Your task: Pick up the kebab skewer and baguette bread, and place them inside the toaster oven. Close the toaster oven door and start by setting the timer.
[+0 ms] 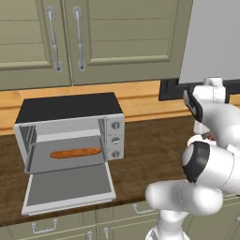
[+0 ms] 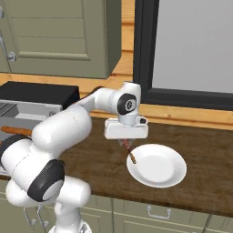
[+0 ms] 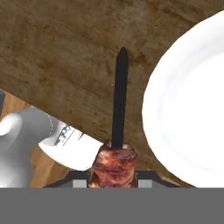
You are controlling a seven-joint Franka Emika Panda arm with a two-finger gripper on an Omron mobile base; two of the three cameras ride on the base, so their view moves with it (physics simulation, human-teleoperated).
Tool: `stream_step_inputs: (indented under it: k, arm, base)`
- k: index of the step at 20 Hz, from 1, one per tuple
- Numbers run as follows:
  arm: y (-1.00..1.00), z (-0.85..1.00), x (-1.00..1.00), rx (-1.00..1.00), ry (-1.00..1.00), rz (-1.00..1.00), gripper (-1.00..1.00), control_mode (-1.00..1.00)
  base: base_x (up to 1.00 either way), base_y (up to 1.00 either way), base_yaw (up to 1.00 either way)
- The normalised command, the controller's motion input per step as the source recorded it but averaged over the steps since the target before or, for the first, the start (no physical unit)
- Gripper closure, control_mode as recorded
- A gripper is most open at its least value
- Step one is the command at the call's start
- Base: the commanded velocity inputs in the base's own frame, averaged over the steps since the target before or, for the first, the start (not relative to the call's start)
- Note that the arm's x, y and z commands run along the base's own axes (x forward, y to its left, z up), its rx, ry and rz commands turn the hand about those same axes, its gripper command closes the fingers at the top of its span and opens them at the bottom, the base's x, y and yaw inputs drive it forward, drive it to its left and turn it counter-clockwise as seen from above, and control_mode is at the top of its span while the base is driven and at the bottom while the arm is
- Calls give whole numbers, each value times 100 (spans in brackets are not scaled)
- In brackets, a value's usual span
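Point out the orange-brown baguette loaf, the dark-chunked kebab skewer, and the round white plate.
Orange-brown baguette loaf (image 1: 75,153), left base view, middle of the loaf.
Dark-chunked kebab skewer (image 3: 119,100), hand view, bare stick.
Round white plate (image 2: 159,167), right base view, bare centre.

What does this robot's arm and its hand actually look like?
The arm is glossy white, built of rounded tube-like segments joined by dark, nearly black rings at the joints. The gripper hangs from a flat white block. No loose cables or markings are visible.
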Motion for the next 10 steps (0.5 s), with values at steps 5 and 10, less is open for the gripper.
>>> stream_step_inputs:
  k: [5,10]
  arm:
    - [61,20,0,0,0,21,100,-100]
    - [62,18,-1,0,0,23,100,-100]
  base:
    - [0,0,0]
    - [0,0,0]
